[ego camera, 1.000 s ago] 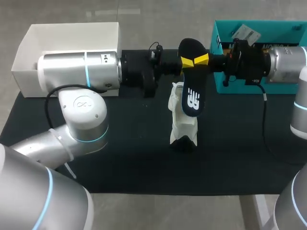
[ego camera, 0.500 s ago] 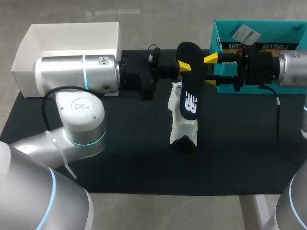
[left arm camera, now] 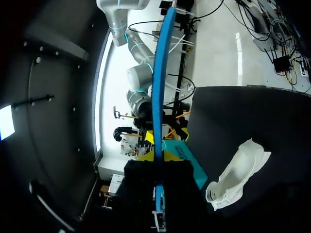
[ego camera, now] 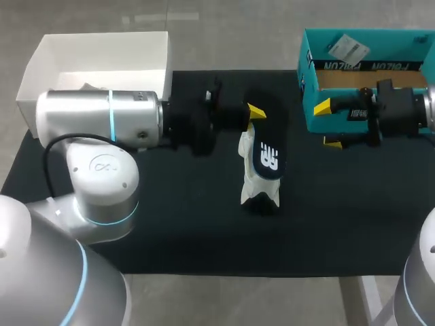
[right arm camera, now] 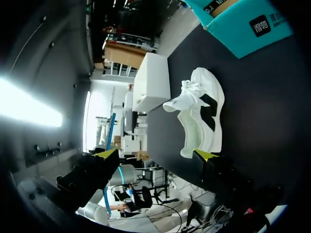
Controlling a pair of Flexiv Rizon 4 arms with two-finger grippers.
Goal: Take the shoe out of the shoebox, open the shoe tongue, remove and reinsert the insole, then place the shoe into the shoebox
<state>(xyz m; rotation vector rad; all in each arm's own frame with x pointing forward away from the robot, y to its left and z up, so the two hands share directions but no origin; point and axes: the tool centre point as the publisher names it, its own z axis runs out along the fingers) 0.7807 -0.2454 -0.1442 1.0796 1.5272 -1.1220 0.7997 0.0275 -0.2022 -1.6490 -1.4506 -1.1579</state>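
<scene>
The dark insole [ego camera: 267, 146] hangs tilted over the white shoe [ego camera: 257, 185], which lies on the black mat. My left gripper [ego camera: 250, 114] is shut on the insole's upper end. In the left wrist view the insole [left arm camera: 158, 87] shows edge-on as a blue strip running out from between the fingers of that gripper [left arm camera: 158, 153], and the shoe [left arm camera: 238, 174] lies off to one side. My right gripper [ego camera: 327, 125] stands open and empty in front of the teal shoebox [ego camera: 309, 115]. In its own view the right gripper [right arm camera: 156, 154] is spread wide, and the shoe [right arm camera: 199, 116] lies ahead of it.
An open white box [ego camera: 41, 64] sits at the back left, partly behind my left arm [ego camera: 102, 122]. The black mat [ego camera: 204, 231] covers the table. In the right wrist view the teal shoebox [right arm camera: 243, 19] and the white box [right arm camera: 153, 82] lie beyond the shoe.
My right gripper opened, let go of the insole and drew back to the right toward the teal box. The left gripper kept hold of the insole and lowered it toward the shoe.
</scene>
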